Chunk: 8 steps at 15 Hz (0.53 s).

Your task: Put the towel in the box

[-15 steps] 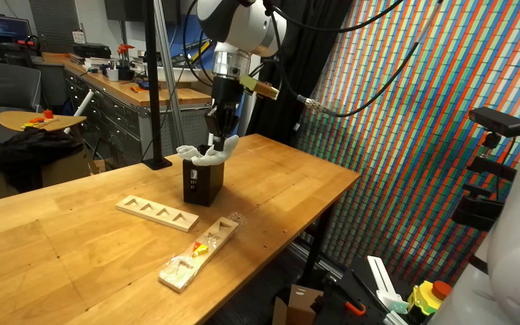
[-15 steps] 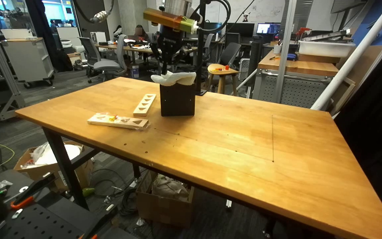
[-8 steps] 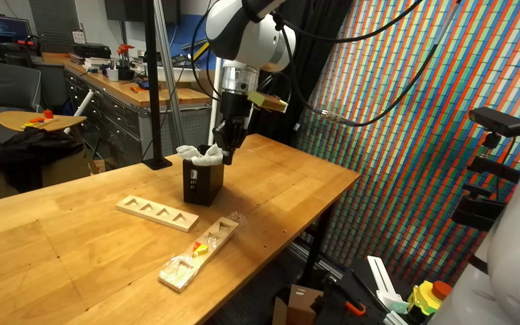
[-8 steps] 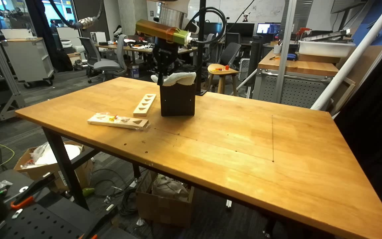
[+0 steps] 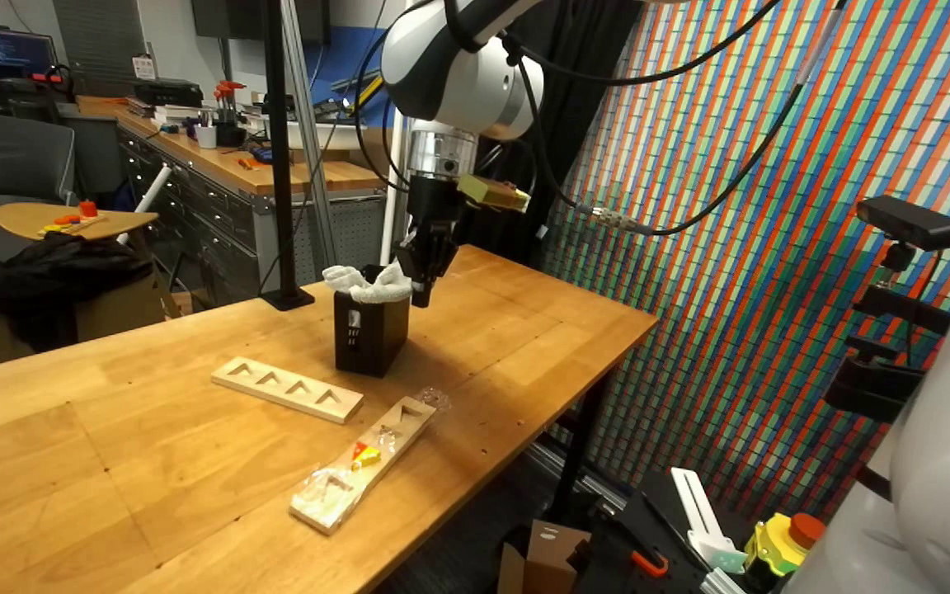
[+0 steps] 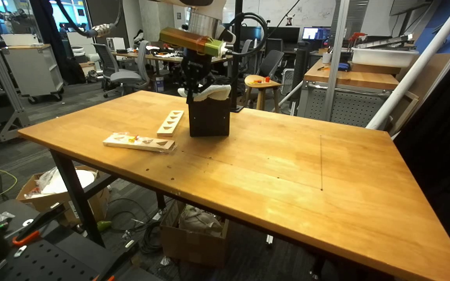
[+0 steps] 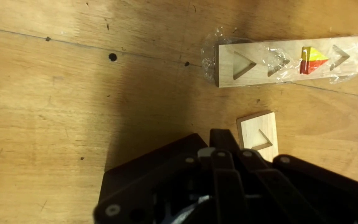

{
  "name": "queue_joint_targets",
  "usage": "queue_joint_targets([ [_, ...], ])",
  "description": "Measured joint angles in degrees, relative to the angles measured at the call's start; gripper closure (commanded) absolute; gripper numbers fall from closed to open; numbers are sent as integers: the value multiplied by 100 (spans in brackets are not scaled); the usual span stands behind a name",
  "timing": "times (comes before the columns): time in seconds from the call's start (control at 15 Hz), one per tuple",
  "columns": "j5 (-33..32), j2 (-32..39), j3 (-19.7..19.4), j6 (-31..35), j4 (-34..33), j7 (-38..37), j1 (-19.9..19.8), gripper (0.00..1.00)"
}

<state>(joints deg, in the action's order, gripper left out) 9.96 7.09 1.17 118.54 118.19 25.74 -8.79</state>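
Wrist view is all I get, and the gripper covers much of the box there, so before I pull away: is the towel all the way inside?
Observer: No. In both exterior views the towel bunches up above the rim of the box.
Operator: Understood. Does anything tall stand near it that I should steer around?
Observer: Yes, a black pole rises from the edge of the table near the box; it shows in both exterior views.

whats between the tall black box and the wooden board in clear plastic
Just bare honey-coloured wooden tabletop between the tall black rectangular box and the pale wooden board in clear plastic; the gap shows in both exterior views.
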Motion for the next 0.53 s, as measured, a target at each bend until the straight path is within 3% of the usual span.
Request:
queue_joint_targets([
  [0.53,-298,59,-8,0,-267,17,0,100],
])
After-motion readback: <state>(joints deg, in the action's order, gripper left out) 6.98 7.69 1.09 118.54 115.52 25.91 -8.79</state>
